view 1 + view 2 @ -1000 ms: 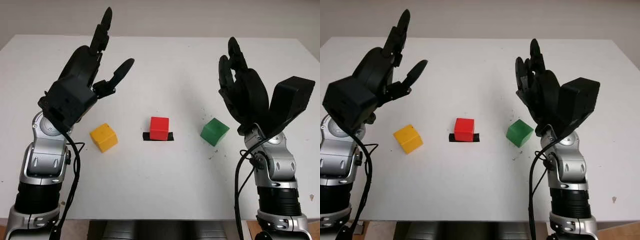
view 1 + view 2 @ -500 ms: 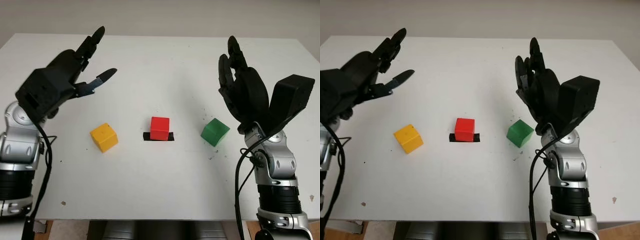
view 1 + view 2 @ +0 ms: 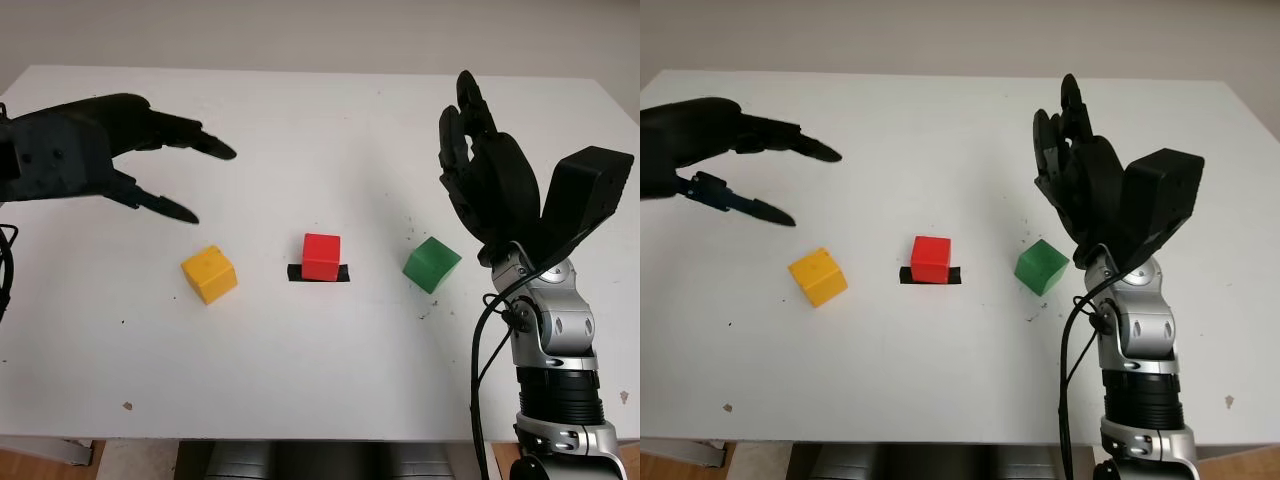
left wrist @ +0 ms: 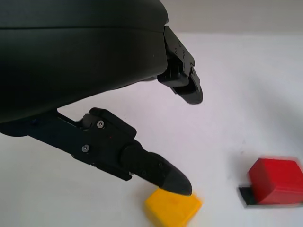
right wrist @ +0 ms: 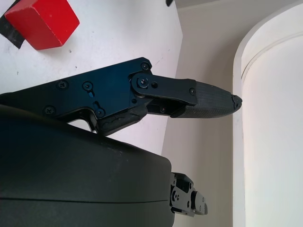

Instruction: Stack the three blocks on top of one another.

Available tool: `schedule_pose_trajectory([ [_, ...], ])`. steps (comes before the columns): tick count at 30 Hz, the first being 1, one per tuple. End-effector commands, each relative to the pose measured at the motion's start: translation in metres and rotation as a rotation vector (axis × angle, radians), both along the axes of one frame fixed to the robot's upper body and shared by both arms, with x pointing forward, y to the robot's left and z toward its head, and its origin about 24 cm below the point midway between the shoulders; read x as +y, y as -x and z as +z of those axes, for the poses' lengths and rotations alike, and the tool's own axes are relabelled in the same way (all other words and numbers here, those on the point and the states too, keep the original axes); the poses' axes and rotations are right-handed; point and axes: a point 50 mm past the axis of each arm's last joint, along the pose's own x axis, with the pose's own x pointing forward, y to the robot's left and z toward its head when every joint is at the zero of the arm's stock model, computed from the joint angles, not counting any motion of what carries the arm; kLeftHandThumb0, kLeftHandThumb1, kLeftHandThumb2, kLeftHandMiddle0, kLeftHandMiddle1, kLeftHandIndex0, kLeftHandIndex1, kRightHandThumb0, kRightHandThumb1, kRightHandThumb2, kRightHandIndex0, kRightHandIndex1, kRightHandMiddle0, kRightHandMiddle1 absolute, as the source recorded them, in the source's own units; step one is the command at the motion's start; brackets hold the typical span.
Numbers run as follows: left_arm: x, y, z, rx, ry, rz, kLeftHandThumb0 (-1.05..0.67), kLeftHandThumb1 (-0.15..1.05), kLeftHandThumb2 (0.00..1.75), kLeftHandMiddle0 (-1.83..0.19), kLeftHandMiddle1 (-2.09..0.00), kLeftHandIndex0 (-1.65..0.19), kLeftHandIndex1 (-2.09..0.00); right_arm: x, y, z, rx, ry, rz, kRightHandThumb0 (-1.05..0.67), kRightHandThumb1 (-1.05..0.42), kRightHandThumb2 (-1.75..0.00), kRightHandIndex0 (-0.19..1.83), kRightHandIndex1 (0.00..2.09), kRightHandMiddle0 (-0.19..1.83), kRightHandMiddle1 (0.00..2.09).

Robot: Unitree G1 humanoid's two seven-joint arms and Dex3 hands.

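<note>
Head camera first. The white worktop has three blocks in a rough row. The red block sits in the middle on a short strip of black tape, so I'll use it as the landmark. The yellow block is off to its left and a touch nearer the robot, well apart from it. The green block is off to its right, turned a bit so a corner faces the camera, also apart. Nothing is stacked, all three sit on the worktop on their own.

The left hand comes in from the left edge, up in the air, farther back than the yellow block and left of the red one. It's released and holding nothing. The right hand is raised above the worktop to the right of the green block, palm toward the red block, also released with nothing in it. There are a few small dark specks on the worktop around the green block.

Left wrist camera: the black shell and two fingers hover over the yellow block with a gap in between, and the red block on its tape sits off to the side.

Right wrist camera: the right hand's fingers reach out over the worktop, grasping nothing, and the red block shows in one corner.
</note>
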Motion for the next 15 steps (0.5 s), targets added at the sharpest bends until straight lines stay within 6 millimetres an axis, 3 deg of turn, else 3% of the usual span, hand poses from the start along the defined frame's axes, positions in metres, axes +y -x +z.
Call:
schedule_pose_trajectory([
  [1, -0.007, 0.004, 0.011, -0.021, -0.111, -0.031, -0.55, 0.8, 0.05, -0.06, -0.03, -0.36, -0.32, -0.001, -0.001, 0.005, -0.013, 0.002, 0.001, -0.72, -1.05, -0.56, -0.19, 0.0, -0.19, 0.0],
  [8, -0.021, 0.01, -0.006, -0.033, -0.3, -0.121, -0.56, 0.8, 0.05, 0.0, -0.05, -0.38, -0.2, -0.001, 0.0, 0.005, -0.012, -0.005, 0.001, -0.72, -1.05, -0.55, -0.19, 0.0, -0.19, 0.0],
  [15, -0.024, 0.014, -0.022, -0.055, -0.317, -0.161, -0.54, 0.83, 0.06, 0.0, -0.05, -0.36, -0.16, -0.001, 0.0, 0.004, -0.013, -0.008, -0.002, -0.72, -1.05, -0.54, -0.19, 0.0, -0.19, 0.0],
])
